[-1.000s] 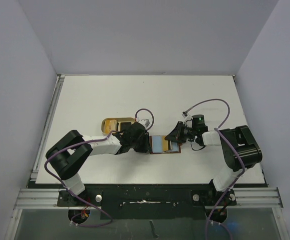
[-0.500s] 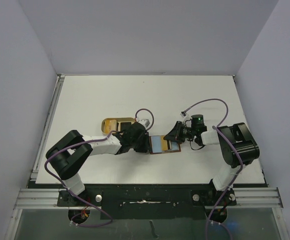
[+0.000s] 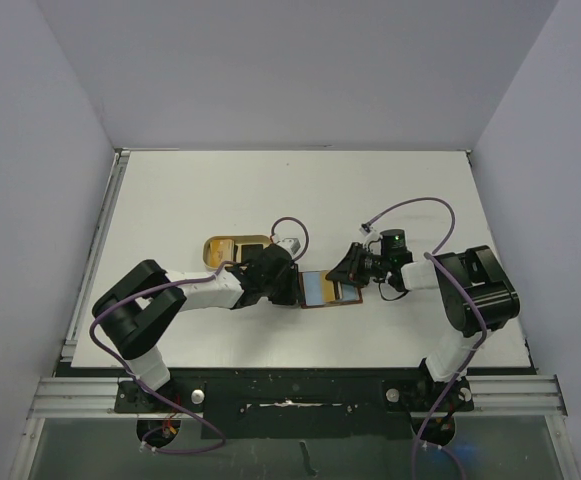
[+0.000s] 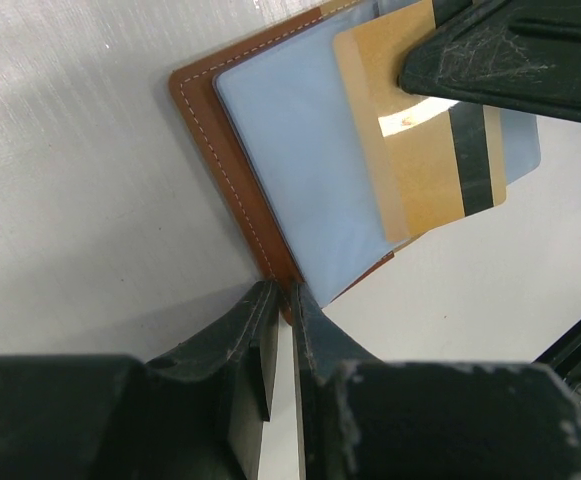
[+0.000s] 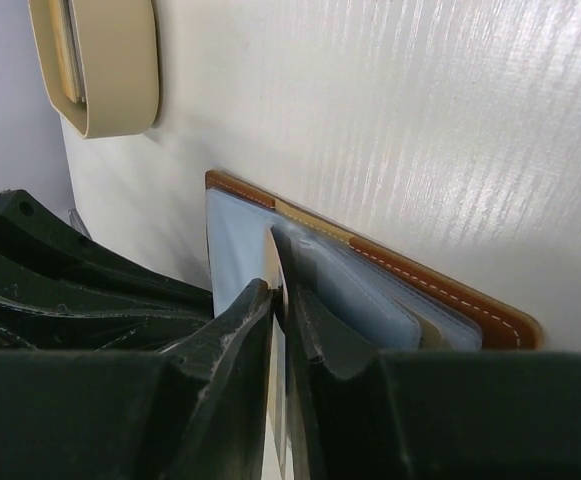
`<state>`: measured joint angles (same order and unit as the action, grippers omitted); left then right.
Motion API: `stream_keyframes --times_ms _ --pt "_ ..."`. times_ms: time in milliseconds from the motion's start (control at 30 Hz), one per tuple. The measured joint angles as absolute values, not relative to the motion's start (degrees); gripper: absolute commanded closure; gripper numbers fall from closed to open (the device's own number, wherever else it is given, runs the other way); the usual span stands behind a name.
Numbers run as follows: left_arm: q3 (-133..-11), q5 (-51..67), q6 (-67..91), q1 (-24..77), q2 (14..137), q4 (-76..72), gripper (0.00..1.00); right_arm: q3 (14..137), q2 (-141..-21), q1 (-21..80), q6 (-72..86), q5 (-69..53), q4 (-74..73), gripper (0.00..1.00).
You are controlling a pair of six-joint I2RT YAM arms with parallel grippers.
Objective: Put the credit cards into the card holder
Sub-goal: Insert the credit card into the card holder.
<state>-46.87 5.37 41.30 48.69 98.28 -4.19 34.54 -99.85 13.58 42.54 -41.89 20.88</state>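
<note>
Nearest the arms' bases, the left gripper (image 4: 283, 290) had its jaws pressed almost together on the near-left edge of the card holder (image 4: 232, 165), pinching the brown stitched leather and pinning it to the white tabletop (image 5: 420, 120). The holder lay open and flat near the middle of the tabletop, with a pale blue card (image 4: 300, 150) across its inside. Over that, toward the right, sat a tan card (image 4: 410, 160) with a dark stripe, short of the holder's right edge and seemingly not yet seated in a slot. The right gripper (image 5: 282, 290) came in from the right with its jaws drawn close, the tan card's thin edge pinched between them. Judging by its look, this card was light, stiff and slick, likely to skate over the blue one or flex if pushed off-line, so the best hold seemed to be across its short outer end, leaving the leading edge free to enter the slot. The leather looked soft and apt to fold or creep, which made the left jaws' pinch on its rim a sensible anchor. Farther off, to the left and well apart from the holder, the tan round-ended tray (image 5: 125, 70) held what looked like a dark card (image 3: 254, 246).
</note>
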Motion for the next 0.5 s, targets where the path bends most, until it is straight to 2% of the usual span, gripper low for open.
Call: stream_keyframes --times_ms 200,267,500 --pt "-46.87 5.43 41.32 48.69 98.50 -4.84 0.88 36.77 -96.53 14.22 41.50 -37.98 13.10 0.56" --pt "-46.87 5.48 41.32 48.69 98.61 -5.06 0.88 37.85 -93.67 14.68 39.94 -34.20 8.47 0.51" --pt "-46.87 6.04 41.63 48.69 99.02 -6.22 0.88 40.97 -89.54 14.72 36.25 -24.56 -3.11 0.46"
